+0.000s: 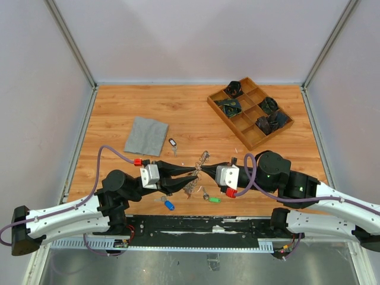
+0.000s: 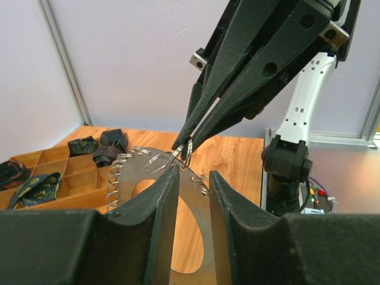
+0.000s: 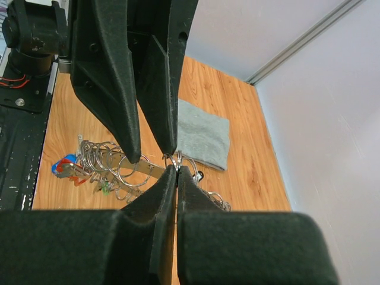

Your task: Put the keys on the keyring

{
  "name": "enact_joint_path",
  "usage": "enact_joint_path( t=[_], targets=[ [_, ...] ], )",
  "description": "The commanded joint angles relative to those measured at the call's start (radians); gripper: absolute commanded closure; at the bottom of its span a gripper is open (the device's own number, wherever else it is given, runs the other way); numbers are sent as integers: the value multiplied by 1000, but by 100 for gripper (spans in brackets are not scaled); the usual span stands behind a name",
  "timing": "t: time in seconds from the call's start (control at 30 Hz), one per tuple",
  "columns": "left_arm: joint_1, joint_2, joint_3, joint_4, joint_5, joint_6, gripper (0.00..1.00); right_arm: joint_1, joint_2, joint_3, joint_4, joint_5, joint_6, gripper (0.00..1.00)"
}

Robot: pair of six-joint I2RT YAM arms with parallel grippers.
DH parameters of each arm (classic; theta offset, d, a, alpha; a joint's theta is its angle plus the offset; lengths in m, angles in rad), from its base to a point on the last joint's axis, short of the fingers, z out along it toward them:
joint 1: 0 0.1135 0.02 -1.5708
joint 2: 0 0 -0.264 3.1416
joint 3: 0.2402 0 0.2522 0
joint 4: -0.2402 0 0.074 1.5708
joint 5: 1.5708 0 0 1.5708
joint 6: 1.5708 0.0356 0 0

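The top external camera looks down from above and behind the arm bases over the whole desk. Each wrist camera sits close behind its own end effector, left and right, facing the opposite arm. All three views share the keyring.

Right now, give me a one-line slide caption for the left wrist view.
Left gripper clamps the keyring while the right gripper pinches a small ring on its upper edge.

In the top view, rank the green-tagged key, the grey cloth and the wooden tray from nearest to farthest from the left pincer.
1. Green-tagged key, just right of the left pincer, toward the near edge.
2. Grey cloth, farther back, left.
3. Wooden tray, far right.
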Motion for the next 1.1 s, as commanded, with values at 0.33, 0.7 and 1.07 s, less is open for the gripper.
enact_joint_path(
  t=[0.33,0.7,1.07],
  targets=[
    [-4,2,30,34,-28,-10,68,10,3,5,75,-48,-18,100],
    [-5,23,48,15,-17,-9,68,9,21,7,79,-54,-29,100],
    [-5,26,56,2,-32,-2,90,11,18,6,52,-71,-38,100]
  ],
)
